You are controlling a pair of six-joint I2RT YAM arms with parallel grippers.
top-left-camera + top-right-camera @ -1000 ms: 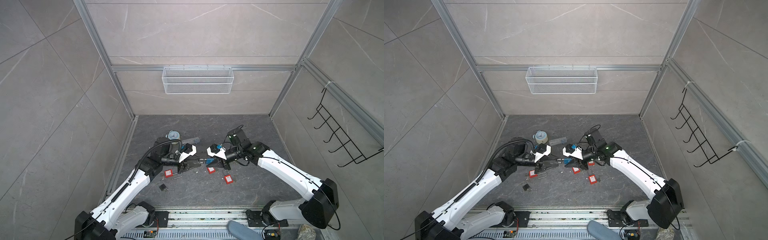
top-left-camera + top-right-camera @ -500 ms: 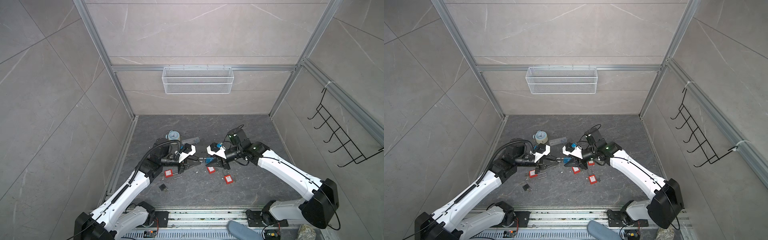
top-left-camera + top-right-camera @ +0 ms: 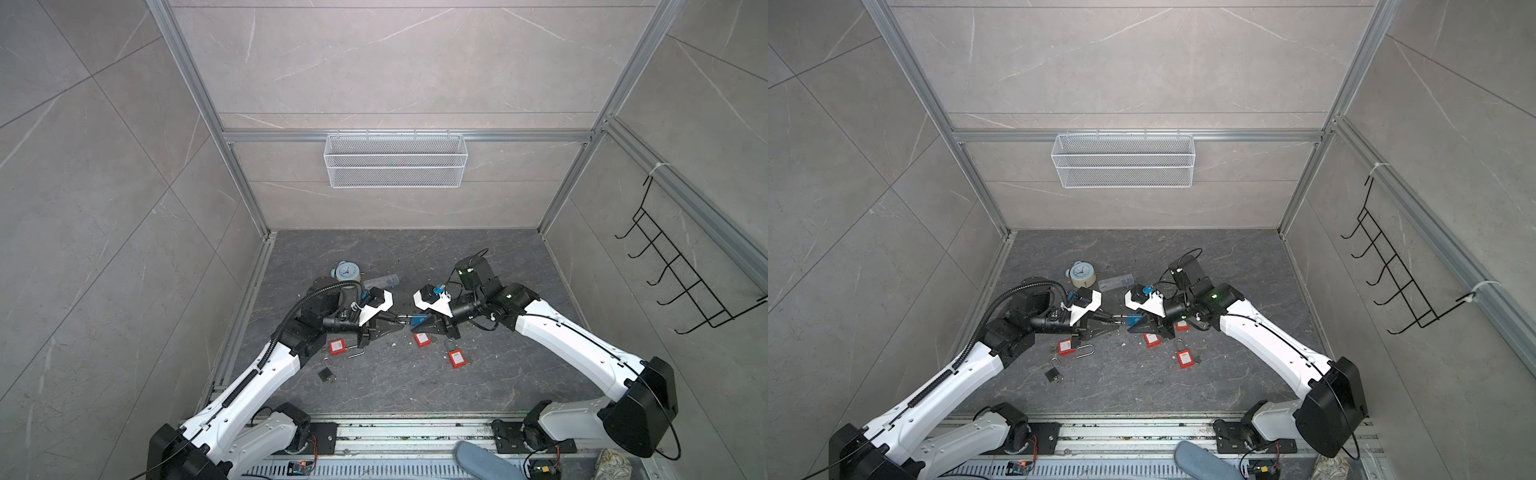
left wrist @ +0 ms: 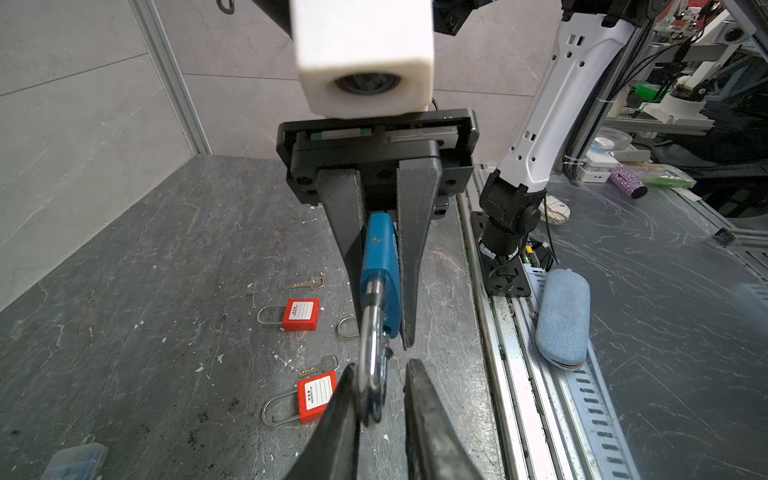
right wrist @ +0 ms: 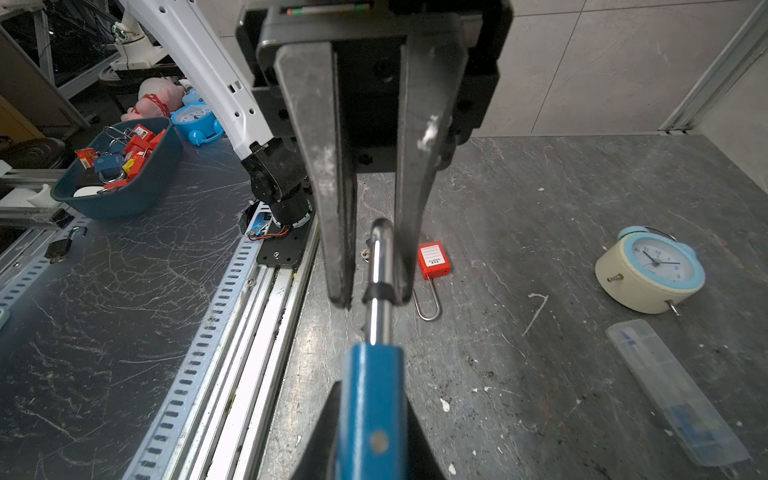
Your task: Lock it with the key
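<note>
I see the blue metal padlock [image 3: 417,321] held clear of the dark grey stone-look worktop [image 3: 395,386], lower centre in both top views, between the two arms. The right jaws are clenched on its body. Its steel shackle [image 4: 371,332] sits between the left jaws, touching one side; I cannot tell whether they pinch it. A red plastic padlock [image 3: 456,358] lies just below.

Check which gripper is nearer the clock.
Left. The clock stands close behind the left gripper, on that arm's side. The right gripper, shut on the blue padlock, meets it from across the middle, farther from the clock.
</note>
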